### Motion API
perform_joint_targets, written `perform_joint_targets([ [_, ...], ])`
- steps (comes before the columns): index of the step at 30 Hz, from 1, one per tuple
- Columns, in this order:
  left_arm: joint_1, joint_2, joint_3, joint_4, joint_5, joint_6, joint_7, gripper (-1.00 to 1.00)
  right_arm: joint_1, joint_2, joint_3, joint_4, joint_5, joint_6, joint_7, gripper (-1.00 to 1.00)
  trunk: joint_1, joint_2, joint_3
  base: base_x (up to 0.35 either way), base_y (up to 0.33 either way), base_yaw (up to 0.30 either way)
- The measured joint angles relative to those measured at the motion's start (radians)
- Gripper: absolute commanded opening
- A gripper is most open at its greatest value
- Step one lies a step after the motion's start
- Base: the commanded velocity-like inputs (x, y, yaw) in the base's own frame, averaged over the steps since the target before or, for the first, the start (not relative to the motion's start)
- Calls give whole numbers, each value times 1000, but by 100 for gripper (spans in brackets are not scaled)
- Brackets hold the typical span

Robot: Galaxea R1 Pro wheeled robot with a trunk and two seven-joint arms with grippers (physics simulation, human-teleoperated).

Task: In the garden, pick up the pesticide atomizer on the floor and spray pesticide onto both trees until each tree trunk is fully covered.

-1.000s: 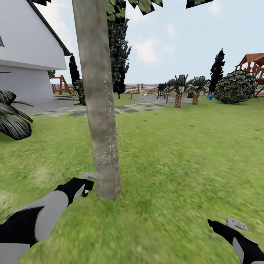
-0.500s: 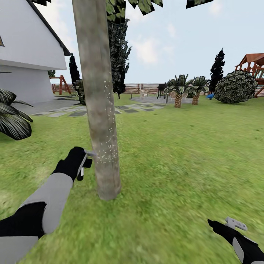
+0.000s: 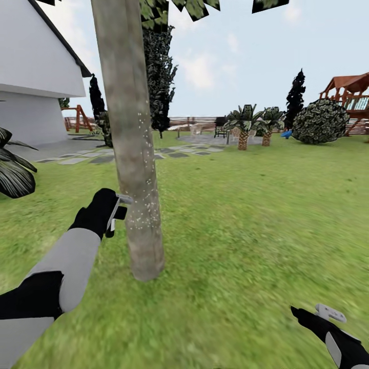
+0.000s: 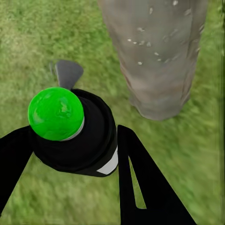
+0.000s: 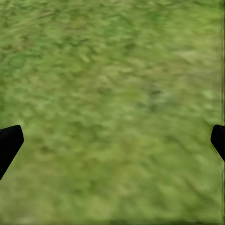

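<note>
A thick grey-brown tree trunk (image 3: 134, 154) rises from the lawn just ahead and left of centre, its bark dotted with white specks at mid height. My left gripper (image 3: 116, 213) is held against the trunk's left side, shut on the pesticide atomizer (image 4: 77, 136), a dark bottle with a green cap and a white label patch. Its grey nozzle (image 3: 124, 199) points at the bark. The left wrist view looks down past the bottle to the trunk's base (image 4: 159, 61). My right gripper (image 3: 315, 312) hangs low at the right over bare grass, open, fingertips (image 5: 9, 143) wide apart.
A white house (image 3: 36, 77) and a dark spiky plant (image 3: 13, 171) lie to the left. A stone path (image 3: 102, 155) runs behind the trunk. Far off stand small palms (image 3: 245, 125), a round bush (image 3: 320, 120), a playset (image 3: 353, 95) and a slat fence (image 3: 187, 121). Open lawn spreads to the right.
My left arm lifted the atomizer from near the trunk's base to mid height. In the last half second the head view shifted, sliding the whole scene left; the right arm stayed put.
</note>
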Motion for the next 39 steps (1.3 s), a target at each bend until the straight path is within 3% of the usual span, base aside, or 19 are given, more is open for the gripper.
perform_joint_targets([
  [4, -5, 24, -8, 0, -2, 0, 0, -100, 0, 0, 1, 0, 0, 0, 0, 100, 0, 0, 0, 0, 0, -51],
  [6, -42, 50, -9, 3, -24, 1, 0, -100, 0, 0, 1, 0, 0, 0, 0, 100, 0, 0, 0, 0, 0, -6],
  [9, -57, 64, -9, 4, -37, 6, 0, -100, 0, 0, 1, 0, 0, 0, 0, 100, 0, 0, 0, 0, 0, -2],
  [10, -73, 68, -9, 4, -58, 11, 0, -100, 0, 0, 1, 0, 0, 0, 0, 100, 0, 0, 0, 0, 0, 0],
  [16, -137, 68, -9, 6, -78, 17, -1, -100, 0, 0, 0, 0, 0, 0, 0, 100, 0, 0, 0, 0, 0, -8],
  [27, -225, 65, -10, 9, -79, 20, -2, -100, 0, 0, 0, 0, -1, 0, 0, 100, 0, 0, 0, 0, 0, -97],
  [29, -240, 65, -10, 9, -104, 20, -2, -100, 0, 0, 0, 0, -1, 0, 0, 100, 0, 0, 0, 0, 0, -1],
  [31, -269, 65, -11, 24, -175, 22, -2, -100, 0, 0, 0, 0, -1, 0, 0, 100, 0, 0, 0, 0, 0, 0],
  [35, -322, 63, -10, 71, -204, 23, -2, -100, 0, 0, 0, 0, -1, 0, 0, 100, 0, 0, 0, 0, 0, 0],
  [39, -378, 56, -9, 117, -205, 23, -3, -100, 0, 0, 1, 0, -1, 0, 0, 100, 0, 0, 0, 0, 0, -15],
])
